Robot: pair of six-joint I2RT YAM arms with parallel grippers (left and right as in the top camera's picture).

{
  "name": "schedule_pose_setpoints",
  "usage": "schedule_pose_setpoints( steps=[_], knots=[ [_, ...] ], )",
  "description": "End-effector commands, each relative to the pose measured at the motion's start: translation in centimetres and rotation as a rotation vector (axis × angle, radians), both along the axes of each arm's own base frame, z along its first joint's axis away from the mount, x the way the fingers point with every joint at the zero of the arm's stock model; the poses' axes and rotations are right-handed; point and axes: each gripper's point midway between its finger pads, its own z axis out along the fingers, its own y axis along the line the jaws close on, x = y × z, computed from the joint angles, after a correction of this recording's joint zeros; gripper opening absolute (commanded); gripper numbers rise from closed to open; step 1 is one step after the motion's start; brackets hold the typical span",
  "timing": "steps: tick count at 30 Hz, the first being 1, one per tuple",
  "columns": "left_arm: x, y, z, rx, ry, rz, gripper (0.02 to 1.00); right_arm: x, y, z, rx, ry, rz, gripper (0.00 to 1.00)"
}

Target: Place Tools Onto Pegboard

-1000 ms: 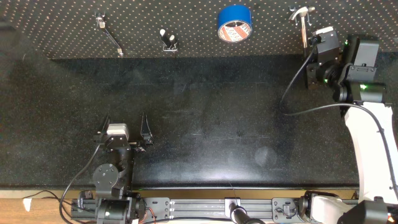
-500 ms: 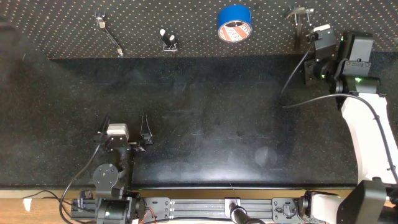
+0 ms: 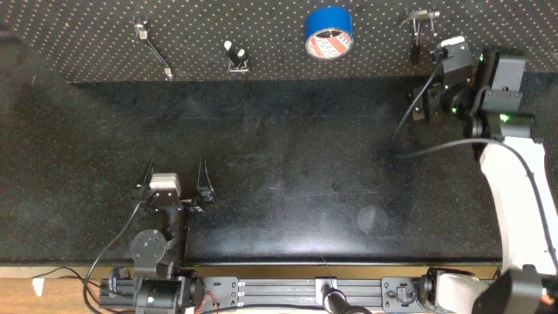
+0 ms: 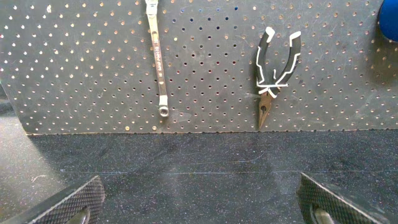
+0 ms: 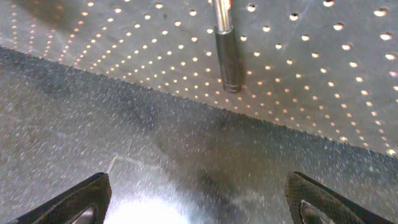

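While the right jaws stand wide apart and hold nothing, the hammer (image 5: 226, 46) hangs on the pegboard (image 5: 323, 81) directly ahead of them. Its metal handle points down and ends just above the seam where the board meets the worktop (image 5: 124, 124). The handle is clear of both fingers (image 5: 74, 199). In the top view, the right arm (image 3: 514, 166) stands at the far right corner of the worktop, with its wrist just beside the hammer.

The left jaws are likewise apart and empty. They sit low over the worktop near the base of the left arm (image 3: 161, 231), well apart from the pegboard. Facing them, the wrench (image 4: 158, 59) hangs vertically with its ring end down. The pliers (image 4: 273, 68) hang nose down, handles up. The roll of blue tape (image 3: 329, 33) is mounted farther right.

Order on the pegboard, left to right in the top view: wrench, pliers, tape, hammer.
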Motion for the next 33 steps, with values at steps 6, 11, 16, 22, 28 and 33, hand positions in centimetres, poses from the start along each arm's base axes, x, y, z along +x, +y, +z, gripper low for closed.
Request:
schedule_pose_setpoints(
  steps=[6, 11, 16, 22, 28, 33],
  knots=[
    [0.0, -0.3, -0.1, 0.016, 0.003, -0.016, 0.996, -3.4, 0.9, -0.2, -0.003, -0.135, 0.01, 0.923],
    [0.0, -0.3, -0.1, 0.016, 0.003, -0.016, 0.993, -4.4, 1.0, 0.6, 0.042, -0.284, -0.039, 0.928],
    [0.0, -0.3, -0.1, 0.016, 0.003, -0.016, 0.996, -6.4, 1.2, 0.3, 0.045, -0.392, -0.046, 0.925],
    [0.0, -0.3, -0.1, 0.016, 0.003, -0.016, 0.996, -9.4, 1.5, -1.3, 0.098, -0.483, -0.082, 0.928],
    [0.0, -0.3, -0.1, 0.016, 0.003, -0.016, 0.996, -11.8, 1.8, -2.8, 0.167, -0.564, -0.113, 0.928],
    [0.0, -0.3, -0.1, 0.016, 0.003, -0.016, 0.996, -12.6, 2.0, -1.7, 0.181, -0.637, -0.112, 0.93]
  ],
)
